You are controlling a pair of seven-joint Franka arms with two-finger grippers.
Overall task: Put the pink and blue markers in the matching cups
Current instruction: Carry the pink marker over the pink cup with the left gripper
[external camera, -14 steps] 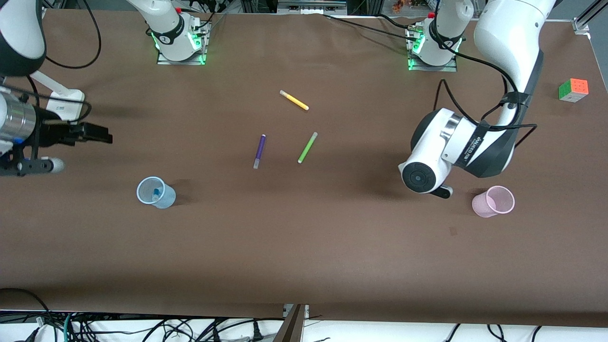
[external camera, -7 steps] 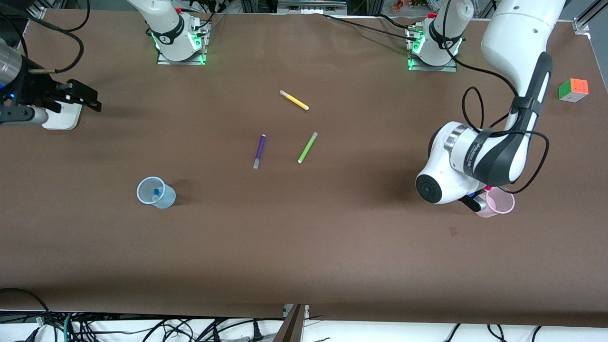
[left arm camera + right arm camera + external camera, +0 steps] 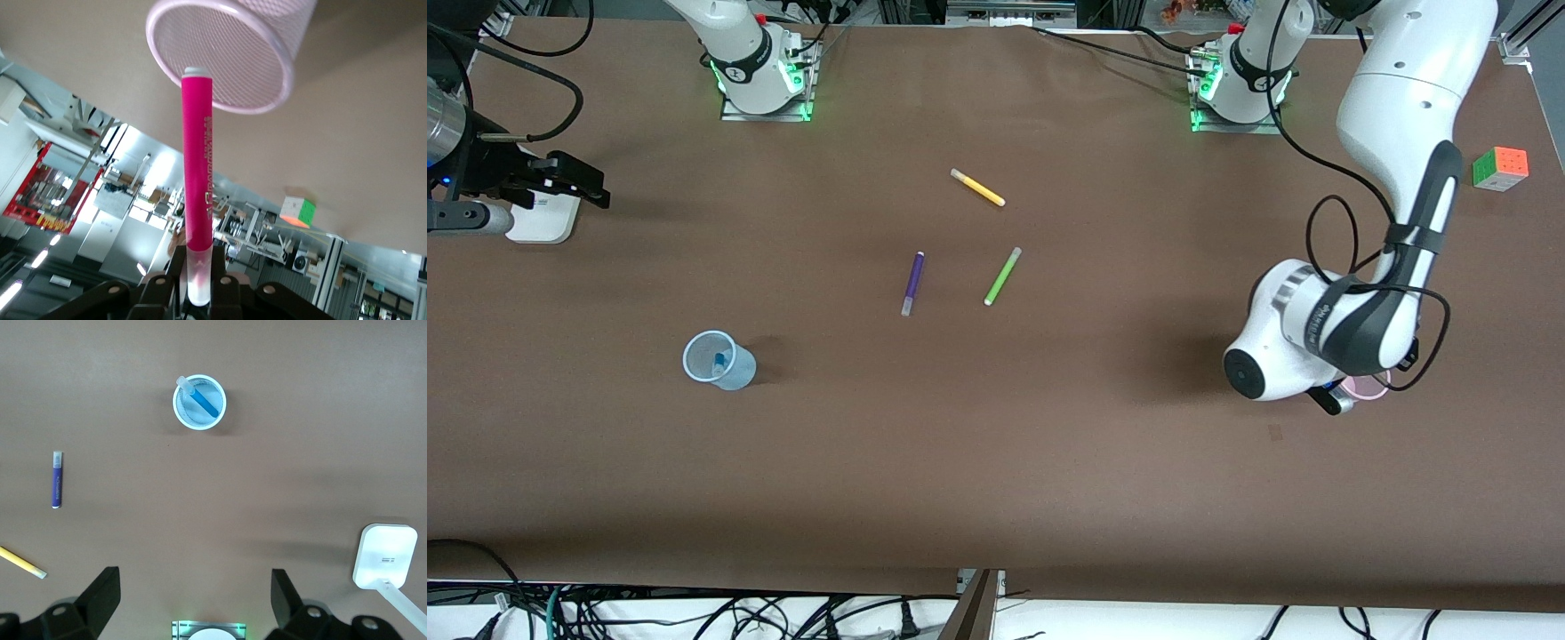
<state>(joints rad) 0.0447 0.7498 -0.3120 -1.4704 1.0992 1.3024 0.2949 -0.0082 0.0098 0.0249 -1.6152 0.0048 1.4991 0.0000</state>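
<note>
Since half a second ago the left arm has moved sideways over the table, so its wrist now covers most of the pink cup (image 3: 1371, 387); a second ago that cup stood fully exposed. The right gripper (image 3: 578, 182) has barely shifted and waits aloft over the right arm's end of the table.

Front view: only a sliver of the pink cup's rim shows at 5 o'clock of the left wrist housing. The left gripper (image 3: 1329, 397) is largely hidden here. The blue cup (image 3: 718, 360) stands at 8 o'clock from the purple marker (image 3: 911, 283), with the blue marker (image 3: 718, 362) leaning inside it. The green marker (image 3: 1002, 276) lies beside the purple one; the yellow marker (image 3: 977, 188) lies at 12 o'clock of both. A colour cube (image 3: 1500, 168) sits at 1 o'clock of the pink cup.

Left wrist view: the left gripper's (image 3: 197, 293) fingers are clamped on the pale cap end of the pink marker (image 3: 198, 167), whose free tip sits at the mouth of the pink cup (image 3: 267, 100); whether it has entered I cannot tell.

Right wrist view: the right gripper's fingers (image 3: 100, 597) stand wide apart, holding nothing. A white block (image 3: 385, 555) lies on the table.
</note>
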